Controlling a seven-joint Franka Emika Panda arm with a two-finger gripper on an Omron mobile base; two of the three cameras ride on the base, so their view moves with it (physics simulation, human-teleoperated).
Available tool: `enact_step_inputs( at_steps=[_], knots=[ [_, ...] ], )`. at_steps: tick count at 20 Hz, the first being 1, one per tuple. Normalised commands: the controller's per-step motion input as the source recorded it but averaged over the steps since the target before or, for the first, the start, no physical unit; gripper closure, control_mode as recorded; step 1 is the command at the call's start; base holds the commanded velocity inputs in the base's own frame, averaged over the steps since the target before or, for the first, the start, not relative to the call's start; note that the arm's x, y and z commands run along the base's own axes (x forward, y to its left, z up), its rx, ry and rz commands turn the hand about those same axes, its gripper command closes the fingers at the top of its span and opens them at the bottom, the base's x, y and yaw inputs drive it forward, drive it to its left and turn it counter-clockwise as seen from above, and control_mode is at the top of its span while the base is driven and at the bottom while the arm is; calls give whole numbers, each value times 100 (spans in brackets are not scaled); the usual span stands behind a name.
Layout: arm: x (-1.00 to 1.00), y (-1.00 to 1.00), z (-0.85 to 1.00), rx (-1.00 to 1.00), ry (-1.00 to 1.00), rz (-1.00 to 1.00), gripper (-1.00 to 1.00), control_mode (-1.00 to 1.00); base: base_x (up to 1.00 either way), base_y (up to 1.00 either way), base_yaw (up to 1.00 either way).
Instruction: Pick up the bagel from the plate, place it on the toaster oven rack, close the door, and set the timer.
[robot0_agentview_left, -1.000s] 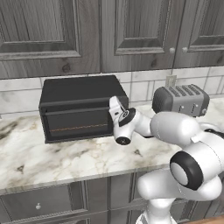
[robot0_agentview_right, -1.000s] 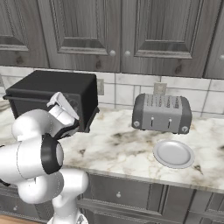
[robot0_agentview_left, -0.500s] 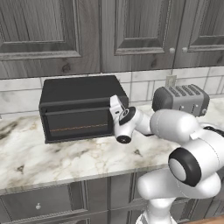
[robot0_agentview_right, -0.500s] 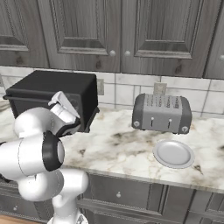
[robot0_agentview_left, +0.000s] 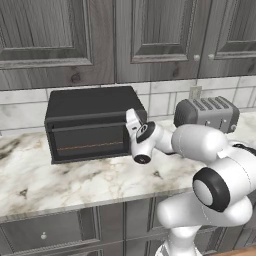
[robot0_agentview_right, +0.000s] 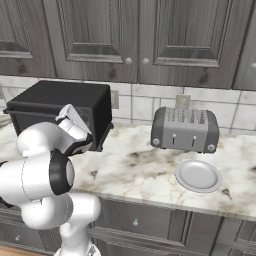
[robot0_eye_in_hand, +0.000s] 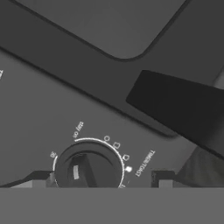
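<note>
The black toaster oven (robot0_agentview_left: 92, 122) stands on the counter with its door (robot0_agentview_left: 87, 142) shut. A thin copper line of the toaster oven rack (robot0_agentview_left: 90, 146) shows through the glass. My gripper (robot0_agentview_left: 130, 122) is pressed up to the oven's right end. In the hand view my gripper (robot0_eye_in_hand: 100, 179) straddles the round timer knob (robot0_eye_in_hand: 89, 168). The left fingertip (robot0_eye_in_hand: 37, 180) is close against the knob and the right one stands a little off it, so the jaws are open. The light-grey plate (robot0_agentview_right: 198, 176) lies bare on the counter. The bagel is out of view.
A silver toaster (robot0_agentview_right: 185, 129) stands right of the oven, behind the plate. Grey cabinet doors (robot0_agentview_left: 150, 35) hang above the tiled backsplash. The marble counter (robot0_agentview_left: 75, 180) runs in front of the oven to its front edge.
The arm stays almost still at the oven's right end. The jaws have narrowed toward the knob.
</note>
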Motion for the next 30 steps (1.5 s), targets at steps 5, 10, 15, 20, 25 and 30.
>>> enact_step_inputs(
  at_steps=[5, 10, 15, 20, 25, 30],
  knots=[
    [0, 0, -11, 0, -17, 0, 100, -100, 0, 0, 0],
    [5, 0, -3, 0, -16, 0, 100, -100, 0, 0, 0],
    [21, 0, 0, 13, -1, -2, 100, -100, 0, 0, 0],
    [16, -16, 0, 36, 0, -4, 100, -100, 0, 0, 0],
    [22, -16, 0, 46, 0, -7, 100, -100, 0, 0, 0],
    [23, -17, 0, 48, 0, -9, 100, -100, 0, 0, 0]
  ],
)
